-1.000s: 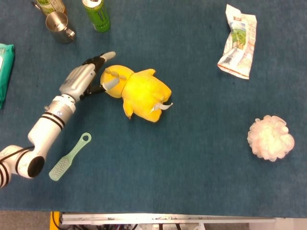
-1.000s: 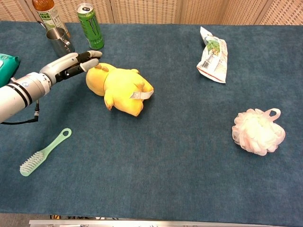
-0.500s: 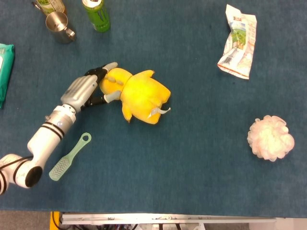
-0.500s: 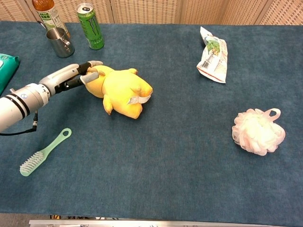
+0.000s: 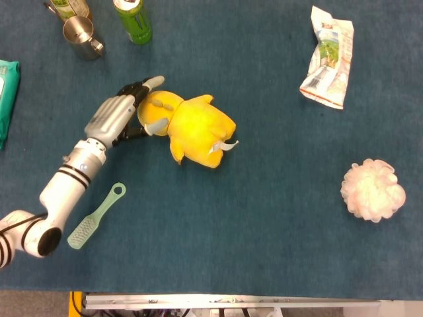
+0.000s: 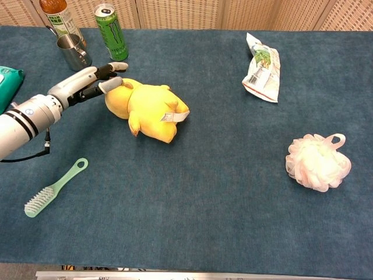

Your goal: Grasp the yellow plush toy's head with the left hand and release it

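left hand [image 5: 121,113] spread, fingertips touching the head of the lying yellow plush toy [image 5: 192,129].

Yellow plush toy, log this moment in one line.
left hand: fingers spread at head | yellow plush toy: lying on table | right hand: not in view

Matt blue cloth table [image 5: 264,238], fuzzy yellow plush toy [image 5: 195,127], shiny metal cup [image 5: 80,36], glossy plastic brush [image 5: 96,216].

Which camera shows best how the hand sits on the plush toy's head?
The head view: from above, the left hand has fingers on both sides of the plush toy head. The chest view shows the same hand side-on, fingertips at the head.
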{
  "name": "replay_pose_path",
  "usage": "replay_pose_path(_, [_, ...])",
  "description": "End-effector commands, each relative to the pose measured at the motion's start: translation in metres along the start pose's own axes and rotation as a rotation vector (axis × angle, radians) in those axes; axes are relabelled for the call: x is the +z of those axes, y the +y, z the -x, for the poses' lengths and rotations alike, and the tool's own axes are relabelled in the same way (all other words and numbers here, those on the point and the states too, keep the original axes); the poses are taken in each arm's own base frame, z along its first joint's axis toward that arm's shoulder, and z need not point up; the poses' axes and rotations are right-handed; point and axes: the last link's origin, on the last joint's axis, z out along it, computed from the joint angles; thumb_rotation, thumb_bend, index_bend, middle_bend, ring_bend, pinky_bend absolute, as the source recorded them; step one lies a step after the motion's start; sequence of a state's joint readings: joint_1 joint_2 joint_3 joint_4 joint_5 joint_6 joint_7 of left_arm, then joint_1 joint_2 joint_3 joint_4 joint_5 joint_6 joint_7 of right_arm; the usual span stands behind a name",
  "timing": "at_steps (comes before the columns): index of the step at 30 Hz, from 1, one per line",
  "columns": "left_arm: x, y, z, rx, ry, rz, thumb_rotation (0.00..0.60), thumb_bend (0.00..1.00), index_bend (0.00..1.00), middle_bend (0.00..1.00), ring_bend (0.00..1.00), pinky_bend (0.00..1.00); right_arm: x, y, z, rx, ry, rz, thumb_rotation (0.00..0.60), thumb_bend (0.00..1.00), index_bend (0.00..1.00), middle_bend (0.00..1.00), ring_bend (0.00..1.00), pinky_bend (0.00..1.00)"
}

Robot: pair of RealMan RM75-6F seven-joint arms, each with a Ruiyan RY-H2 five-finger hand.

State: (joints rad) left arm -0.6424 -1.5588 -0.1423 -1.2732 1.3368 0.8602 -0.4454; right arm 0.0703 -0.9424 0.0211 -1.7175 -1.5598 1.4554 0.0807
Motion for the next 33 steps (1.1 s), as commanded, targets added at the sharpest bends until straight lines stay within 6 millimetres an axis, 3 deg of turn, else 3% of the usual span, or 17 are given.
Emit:
replay_pose_path(1, [0.011,0.002,0.002,0.007,0.008,0.003,0.084,0.06,0.05,0.08,0.07,0.05,-0.001,0.000,0.000,-0.004,-0.010,0.005,0.600,0.26,0.41,0.43,0.32,0.38])
replay_pose_path(12, [0.024,-0.003,0.009,0.046,0.021,0.002,0.084,0.06,0.05,0.08,0.07,0.05,-0.003,0.000,-0.001,-0.027,-0.059,0.024,0.600,0.26,0.41,0.43,0.32,0.38])
replay_pose_path(22, [0.005,-0.008,0.021,0.033,-0.009,0.007,0.084,0.06,0.05,0.08,0.07,0.05,-0.001,-0.003,0.000,-0.033,-0.076,0.022,0.600,0.26,0.41,0.43,0.32,0.38])
replay_pose_path(33, [-0.023,-0.005,0.016,0.043,-0.019,0.028,0.083,0.06,0.05,0.08,0.07,0.05,-0.001,0.000,0.001,-0.021,-0.068,0.026,0.600,0.26,0.41,0.43,0.32,0.38])
